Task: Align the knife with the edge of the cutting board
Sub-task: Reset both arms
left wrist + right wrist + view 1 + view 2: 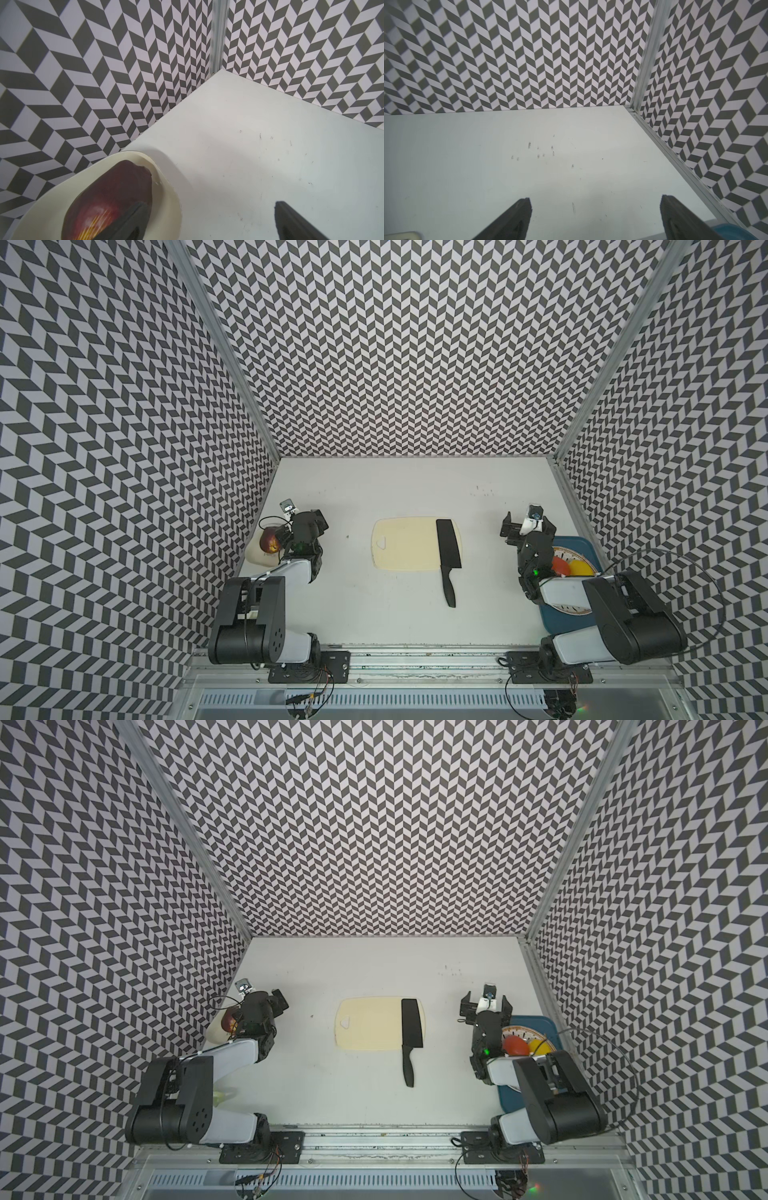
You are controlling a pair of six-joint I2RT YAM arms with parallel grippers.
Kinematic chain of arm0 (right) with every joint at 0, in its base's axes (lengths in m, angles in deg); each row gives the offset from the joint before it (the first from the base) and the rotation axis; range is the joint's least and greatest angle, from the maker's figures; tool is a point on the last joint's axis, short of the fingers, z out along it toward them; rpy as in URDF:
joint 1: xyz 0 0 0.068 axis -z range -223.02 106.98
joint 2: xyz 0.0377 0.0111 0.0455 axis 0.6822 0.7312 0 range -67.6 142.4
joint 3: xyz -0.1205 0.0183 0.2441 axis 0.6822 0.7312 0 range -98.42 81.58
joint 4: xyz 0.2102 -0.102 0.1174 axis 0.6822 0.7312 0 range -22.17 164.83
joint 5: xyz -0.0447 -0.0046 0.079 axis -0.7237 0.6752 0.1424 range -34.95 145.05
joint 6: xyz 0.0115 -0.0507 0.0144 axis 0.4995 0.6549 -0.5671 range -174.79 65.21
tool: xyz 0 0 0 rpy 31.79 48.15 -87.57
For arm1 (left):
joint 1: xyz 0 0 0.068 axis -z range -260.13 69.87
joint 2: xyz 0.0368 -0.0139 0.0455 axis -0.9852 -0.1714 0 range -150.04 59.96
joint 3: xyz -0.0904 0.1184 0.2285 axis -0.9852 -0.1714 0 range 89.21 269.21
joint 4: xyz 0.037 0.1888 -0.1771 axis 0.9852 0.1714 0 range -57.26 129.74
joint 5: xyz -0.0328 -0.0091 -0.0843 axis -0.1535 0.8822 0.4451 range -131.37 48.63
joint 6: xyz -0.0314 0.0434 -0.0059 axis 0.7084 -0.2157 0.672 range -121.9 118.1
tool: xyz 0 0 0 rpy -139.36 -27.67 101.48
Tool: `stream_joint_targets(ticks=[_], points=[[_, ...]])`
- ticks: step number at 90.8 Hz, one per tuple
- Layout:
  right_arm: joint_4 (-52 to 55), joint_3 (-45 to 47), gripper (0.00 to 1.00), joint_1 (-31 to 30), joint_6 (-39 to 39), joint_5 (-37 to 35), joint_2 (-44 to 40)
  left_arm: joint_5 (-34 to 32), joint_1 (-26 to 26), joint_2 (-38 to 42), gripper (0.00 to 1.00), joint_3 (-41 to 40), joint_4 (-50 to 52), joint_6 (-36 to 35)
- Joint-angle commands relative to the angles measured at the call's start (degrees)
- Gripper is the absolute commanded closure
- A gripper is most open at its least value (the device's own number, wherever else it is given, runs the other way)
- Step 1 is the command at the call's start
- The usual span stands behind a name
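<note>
The pale cream cutting board [401, 545] [368, 1025] lies flat mid-table, its cut-out hole at the left end. The black knife [449, 549] [411, 1029] rests with its broad blade on the board's right end, roughly along the right short edge. Its slim handle [449, 591] sticks out past the near edge onto the table. My left gripper [300, 523] [209, 205] is open far left of the board, one finger over an apple. My right gripper [528, 529] [596, 199] is open far right of the board, over bare table. The right wrist view shows a corner of the board.
A red apple [269, 541] [112, 191] sits on a cream plate [253, 553] by the left wall. A dark blue tray [582, 541] at the right wall holds a plate with a red fruit [561, 566] and a yellow one [581, 568]. Patterned walls enclose three sides.
</note>
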Motion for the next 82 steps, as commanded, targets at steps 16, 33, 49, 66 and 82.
stream_joint_targets(ticks=[16, 33, 49, 66, 82], points=[[-28.63, 8.05, 0.0, 4.1, -0.5, 9.31, 6.64, 12.58, -3.43, -7.32, 0.0, 2.97, -8.64, -2.56], [-24.6, 6.68, 0.0, 3.7, -0.65, 8.34, 5.87, 22.39, -3.53, -9.91, 0.0, 5.08, -8.64, -6.91], [-17.18, 4.37, 0.0, 3.47, -1.99, 6.63, 3.93, 21.37, -3.58, -7.84, 0.0, 1.23, -15.21, -7.69], [-13.21, 2.03, 0.0, 3.92, -2.59, 7.2, 3.48, 24.49, -0.98, -5.49, 0.0, -4.79, -23.75, -12.27], [-12.94, 1.85, 0.0, 4.02, -2.68, 7.38, 3.52, 17.59, 3.87, -6.24, 0.0, -15.83, -45.66, -16.27]])
